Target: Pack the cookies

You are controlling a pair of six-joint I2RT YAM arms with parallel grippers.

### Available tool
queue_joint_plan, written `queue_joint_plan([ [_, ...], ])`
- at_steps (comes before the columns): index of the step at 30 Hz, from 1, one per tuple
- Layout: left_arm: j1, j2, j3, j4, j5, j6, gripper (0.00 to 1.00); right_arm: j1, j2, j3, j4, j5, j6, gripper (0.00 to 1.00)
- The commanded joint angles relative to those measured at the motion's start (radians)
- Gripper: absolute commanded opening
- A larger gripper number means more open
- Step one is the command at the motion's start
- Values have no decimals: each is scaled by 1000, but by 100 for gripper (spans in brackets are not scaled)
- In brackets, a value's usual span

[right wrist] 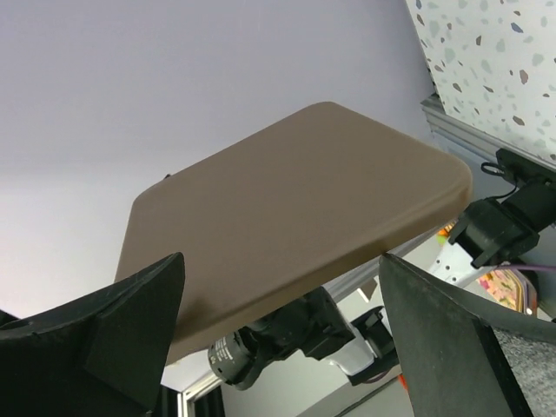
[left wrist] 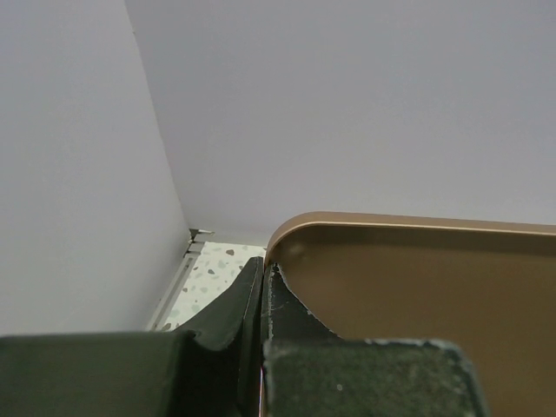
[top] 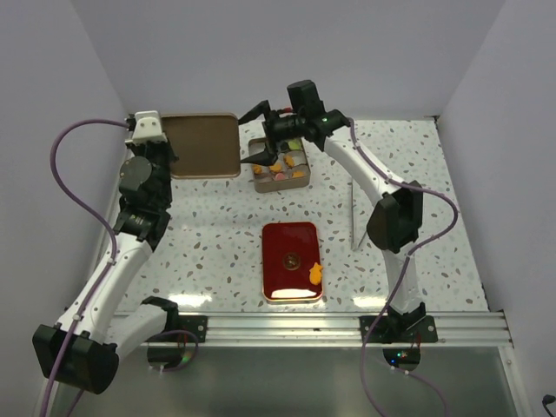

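Note:
Several cookies [top: 283,164] in orange, pink and green lie in a small open tin [top: 300,180] at the back middle. A brown cookie [top: 290,257] and an irregular orange cookie [top: 315,273] lie on the red tray [top: 276,239]. My left gripper [top: 170,149] is shut on the left edge of a flat brown lid [top: 201,145]; the left wrist view shows the gripper [left wrist: 263,278] clamped on the lid's rim [left wrist: 417,287]. My right gripper [top: 254,135] is open and empty at the lid's right edge, just left of the tin. In the right wrist view the lid [right wrist: 287,217] fills the space ahead of the gripper [right wrist: 282,295].
Metal tongs [top: 352,213] lie on the speckled table right of the tray. White walls close the back and both sides. An aluminium rail [top: 347,328] runs along the near edge.

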Motion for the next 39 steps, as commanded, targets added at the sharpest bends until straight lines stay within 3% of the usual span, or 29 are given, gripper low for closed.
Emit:
queue_joint_plan([
  [1,-16,3,51,114,-33,22,0,15,7,29,3,-60,0,95],
  [3,-21,9,54,117,-33,23,0,21,5,9,29,-60,22,92],
  [6,-30,13,62,118,-30,20,0,29,2,-18,107,-65,71,75],
  [7,-33,15,62,117,-31,20,0,29,2,-23,142,-63,83,65],
  [9,-34,15,59,117,-31,26,0,31,6,-26,178,-60,126,56],
  [18,-48,-2,39,114,-5,-4,0,37,54,37,304,-39,257,38],
  [20,-51,-9,33,105,4,-9,0,38,54,31,342,-27,276,32],
  [21,-54,-13,30,103,8,-14,0,38,54,20,359,-19,299,22],
  [25,-54,-57,2,72,50,-24,1,40,46,-12,466,38,362,4],
  [28,-56,-78,1,20,114,-23,9,38,46,-27,518,73,402,0],
  [39,-56,-114,25,-211,200,6,40,-11,43,-23,574,179,439,0],
])
